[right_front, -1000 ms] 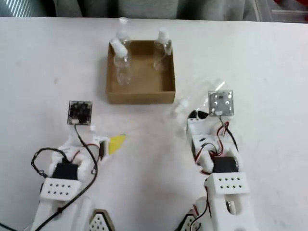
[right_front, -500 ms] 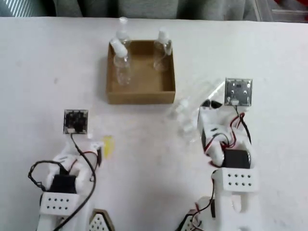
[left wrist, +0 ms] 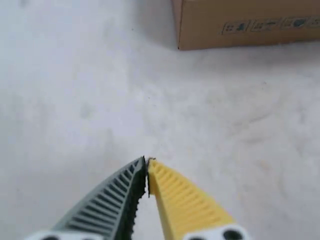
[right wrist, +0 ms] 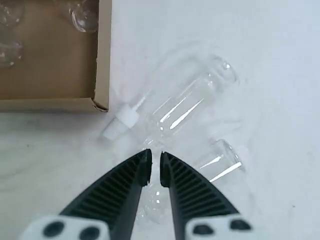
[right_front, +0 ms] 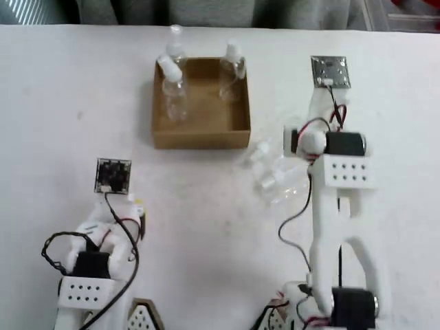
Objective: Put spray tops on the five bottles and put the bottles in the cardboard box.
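Observation:
The cardboard box (right_front: 199, 127) holds upright clear bottles with white spray tops: one on the left (right_front: 173, 93), one at the back right (right_front: 232, 72), and a third (right_front: 175, 45) at its back left edge. Two more clear bottles (right_front: 271, 172) lie on the table off the box's front right corner. In the right wrist view the longer bottle (right wrist: 187, 97) carries a white spray top (right wrist: 121, 123), and a shorter bottle (right wrist: 220, 162) lies beside it. My right gripper (right wrist: 155, 162) hovers over them, shut and empty. My left gripper (left wrist: 147, 172) is shut over bare table, short of the box (left wrist: 245, 25).
The right arm (right_front: 340, 172) stretches along the right side of the box, its wrist camera (right_front: 330, 72) level with the box's back edge. The left arm (right_front: 110, 220) stays near the front left. White table (right_front: 69, 103) lies open left of the box.
The right arm has swung forward and away from me, uncovering the two lying bottles. The left arm has pulled back a little, its yellow finger now tucked under.

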Robot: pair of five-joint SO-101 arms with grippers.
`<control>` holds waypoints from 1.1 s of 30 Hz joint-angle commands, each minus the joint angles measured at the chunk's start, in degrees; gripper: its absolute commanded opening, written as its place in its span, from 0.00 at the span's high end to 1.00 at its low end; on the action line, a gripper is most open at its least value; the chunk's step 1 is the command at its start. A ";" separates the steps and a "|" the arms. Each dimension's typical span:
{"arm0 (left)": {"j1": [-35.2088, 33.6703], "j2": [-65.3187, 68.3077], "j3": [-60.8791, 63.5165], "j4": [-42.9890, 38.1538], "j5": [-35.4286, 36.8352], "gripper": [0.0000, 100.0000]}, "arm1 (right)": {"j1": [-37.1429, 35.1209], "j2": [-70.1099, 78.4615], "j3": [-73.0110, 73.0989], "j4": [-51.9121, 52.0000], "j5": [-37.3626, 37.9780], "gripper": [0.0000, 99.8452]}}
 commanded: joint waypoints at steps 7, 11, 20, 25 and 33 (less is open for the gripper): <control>-0.31 -0.84 -0.26 -0.26 -0.53 0.98 | 0.84 17.36 -17.41 6.55 -6.24 0.98; -0.31 -0.84 0.70 -1.58 -0.62 0.98 | 0.92 23.69 -22.59 6.73 -6.33 0.96; -0.31 -0.84 1.76 -3.96 -0.62 0.98 | 1.36 33.54 -29.98 6.73 -12.31 0.86; -0.31 -0.84 1.76 -3.96 -0.62 0.98 | 1.10 37.23 -30.59 6.73 -15.21 0.86; -0.31 -0.84 1.76 -3.96 -0.62 0.98 | 1.10 43.74 -30.68 6.46 -15.21 0.81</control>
